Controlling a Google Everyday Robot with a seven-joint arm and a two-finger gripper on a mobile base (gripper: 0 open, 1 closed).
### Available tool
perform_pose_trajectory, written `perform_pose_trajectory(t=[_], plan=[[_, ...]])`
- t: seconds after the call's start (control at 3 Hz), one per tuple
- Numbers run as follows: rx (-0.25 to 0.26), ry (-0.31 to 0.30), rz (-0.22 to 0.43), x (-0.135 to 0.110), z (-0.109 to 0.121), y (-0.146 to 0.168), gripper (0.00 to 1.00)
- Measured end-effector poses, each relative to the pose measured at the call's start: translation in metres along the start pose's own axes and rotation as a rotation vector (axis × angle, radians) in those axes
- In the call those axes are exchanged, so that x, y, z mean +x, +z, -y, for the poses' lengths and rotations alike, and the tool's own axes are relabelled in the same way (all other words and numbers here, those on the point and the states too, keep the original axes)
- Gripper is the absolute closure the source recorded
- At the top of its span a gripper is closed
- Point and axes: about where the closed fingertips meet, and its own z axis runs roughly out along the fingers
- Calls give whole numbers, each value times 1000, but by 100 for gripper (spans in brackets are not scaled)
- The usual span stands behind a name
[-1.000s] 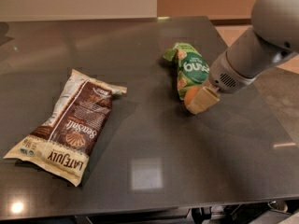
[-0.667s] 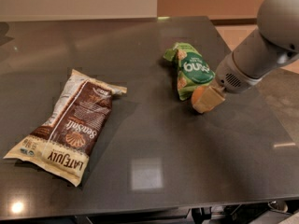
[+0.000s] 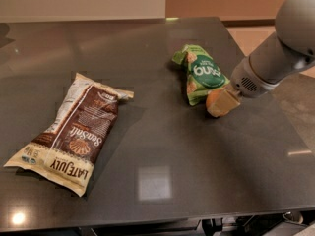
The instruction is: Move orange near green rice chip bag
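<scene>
The green rice chip bag [image 3: 203,74] lies crinkled on the dark table [image 3: 162,146], right of centre. The orange [image 3: 212,103] is just off the bag's lower right corner, at table level. Only its left side shows, because the beige fingers [image 3: 227,101] cover the rest. My gripper [image 3: 222,103] reaches in from the right on the grey arm [image 3: 275,58] and is opening around the orange, right beside the bag.
A larger brown and cream "Late July" bag [image 3: 74,132] lies on the left of the table. The table's right edge runs close behind the arm, and its front edge is at the bottom of the view.
The gripper and the orange have shifted slightly right along the green bag's lower edge. Both bags have stayed put.
</scene>
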Motion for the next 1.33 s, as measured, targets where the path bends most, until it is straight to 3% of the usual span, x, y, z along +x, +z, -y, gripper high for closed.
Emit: perform_pose_trajectory(t=[1.0,1.33], plan=[[-15,-13,18,-3,3,7,13],[-23,-19,22,-3,6,2,0]])
